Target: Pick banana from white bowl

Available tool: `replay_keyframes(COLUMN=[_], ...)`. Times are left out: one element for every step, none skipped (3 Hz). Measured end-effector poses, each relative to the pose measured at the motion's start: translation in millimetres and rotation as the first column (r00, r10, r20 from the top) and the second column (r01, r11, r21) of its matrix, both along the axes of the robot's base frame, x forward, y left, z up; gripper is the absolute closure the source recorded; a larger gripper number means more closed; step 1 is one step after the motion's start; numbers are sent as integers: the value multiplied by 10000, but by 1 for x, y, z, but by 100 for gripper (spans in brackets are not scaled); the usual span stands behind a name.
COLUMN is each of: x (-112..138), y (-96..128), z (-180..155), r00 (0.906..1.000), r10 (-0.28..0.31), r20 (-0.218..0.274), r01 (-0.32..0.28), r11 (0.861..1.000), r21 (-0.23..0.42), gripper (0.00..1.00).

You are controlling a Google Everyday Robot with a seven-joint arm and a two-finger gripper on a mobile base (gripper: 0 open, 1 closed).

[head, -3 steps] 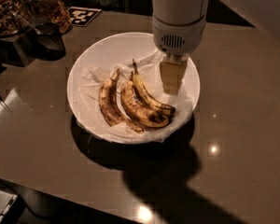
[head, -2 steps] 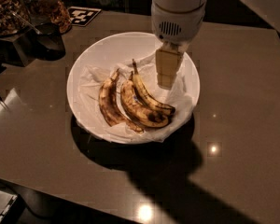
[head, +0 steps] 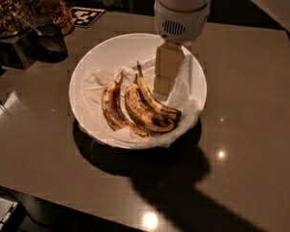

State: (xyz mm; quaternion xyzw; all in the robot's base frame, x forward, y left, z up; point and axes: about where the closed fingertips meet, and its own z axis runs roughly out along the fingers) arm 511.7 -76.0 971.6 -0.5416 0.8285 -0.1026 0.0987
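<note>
The white bowl (head: 101, 57) sits mid-table, lined with crumpled white paper, and holds three overripe bananas. The banana (head: 151, 99) is the slim, yellow one on the right, with its long thin stem pointing to the far side. A thicker brown-patched banana (head: 139, 114) lies against its left side. The darkest banana (head: 112, 108) lies further left. My gripper (head: 163, 83) hangs from the white wrist (head: 181, 13) and reaches down inside the bowl. Its tip is just right of the slim banana's upper half, close to it or touching it. It holds nothing that I can see.
The bowl stands on a brown table (head: 251, 91). At the far left are jars of nuts and snacks (head: 43, 8) and a dark cup (head: 48, 42). A black-and-white marker tag (head: 87, 16) lies to the right of them. The table's near edge runs along the lower left.
The gripper has moved left and a little higher, closer to the slim banana. The bananas and the bowl have not moved.
</note>
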Motion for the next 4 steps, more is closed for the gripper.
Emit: replay_keyframes(x=[7,23,23,18], y=[0,7,13,16], z=[-4,-14,-18,-20], r00=[9977,9862,9732,9612], r10=[-674,-1645,-2292,-2752], r20=[-123,-178,-191,-178], r01=[673,1644,2292,2752], r11=[9977,9864,9734,9614], r21=[-58,-47,3,16], gripper=[0,0,18,29])
